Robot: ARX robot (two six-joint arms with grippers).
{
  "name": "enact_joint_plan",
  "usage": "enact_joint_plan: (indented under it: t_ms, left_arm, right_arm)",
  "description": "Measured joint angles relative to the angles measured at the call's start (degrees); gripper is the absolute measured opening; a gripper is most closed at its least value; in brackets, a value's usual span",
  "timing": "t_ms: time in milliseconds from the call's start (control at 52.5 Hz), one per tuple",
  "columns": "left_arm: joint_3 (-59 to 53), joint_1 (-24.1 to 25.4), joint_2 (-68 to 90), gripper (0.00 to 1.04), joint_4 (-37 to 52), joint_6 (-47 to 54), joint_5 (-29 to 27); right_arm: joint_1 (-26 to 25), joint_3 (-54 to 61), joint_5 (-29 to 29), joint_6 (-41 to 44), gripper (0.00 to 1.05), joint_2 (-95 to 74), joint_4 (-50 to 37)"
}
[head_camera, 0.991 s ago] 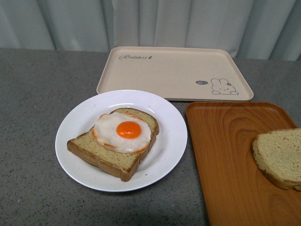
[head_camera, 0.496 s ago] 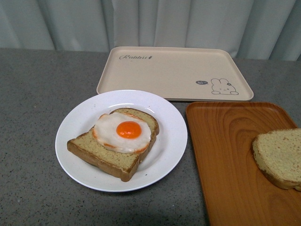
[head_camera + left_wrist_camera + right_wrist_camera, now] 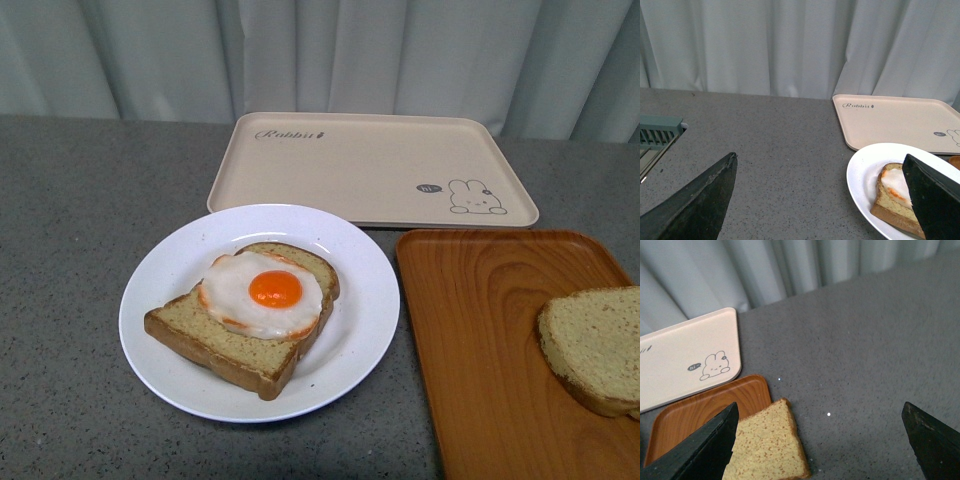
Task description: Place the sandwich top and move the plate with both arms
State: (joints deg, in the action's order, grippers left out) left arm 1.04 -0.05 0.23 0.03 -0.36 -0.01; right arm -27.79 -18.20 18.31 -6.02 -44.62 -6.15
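The counter point(image 3: 80, 230) is grey with fine pale speckles; the curtain point(image 3: 320, 50) across the top of the frame is pale grey-white. At lower left, the plate point(image 3: 165, 275) is glossy white, its bread slice point(image 3: 200, 335) tan with a darker brown crust, and the fried egg point(image 3: 272, 295) white with an orange yolk. The beige tray point(image 3: 370, 165) at upper centre carries dark script and a rabbit outline. At lower right, the wood-grain tray point(image 3: 480, 340) is orange-brown and the sandwich top point(image 3: 595, 345) speckled tan.

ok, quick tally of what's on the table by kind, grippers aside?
Trays: 2, the beige rabbit-print tray and the wood-grain tray
Plates: 1, the white plate
Bread slices: 2, the sandwich top and the egg-topped slice
Fried eggs: 1, the fried egg
Racks: 1, the grey-green slotted rack
Total: 7
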Motion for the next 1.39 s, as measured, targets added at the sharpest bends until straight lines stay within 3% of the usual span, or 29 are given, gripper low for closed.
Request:
enact_joint_plan:
  t_ms: [95,210,419,953,1392]
  left_arm:
    - [0.0,0.0,0.0,0.98,0.0,0.0,0.04]
    - [0.0,0.0,0.0,0.98,0.0,0.0,0.02]
    - [0.0,0.0,0.0,0.98,0.0,0.0,0.02]
    - [0.0,0.0,0.0,0.98,0.0,0.0,0.02]
    - [0.0,0.0,0.0,0.98,0.0,0.0,0.02]
  right_arm:
    - [0.2,-5.25,-0.61,-9.07,0.96,-15.85,0.11]
    - [3.21,-8.35,-3.3,-14.32,0.96,-27.8,-0.46]
    - [7.34,-10.99,-7.08,-16.63,0.96,-35.28,-1.73]
    - [8.96,-14.95,-9.86,-20.87,0.96,-45.44,-1.44]
    - [16.57,-15.67,-12.09,-21.38,0.96,-48.54,-3.54]
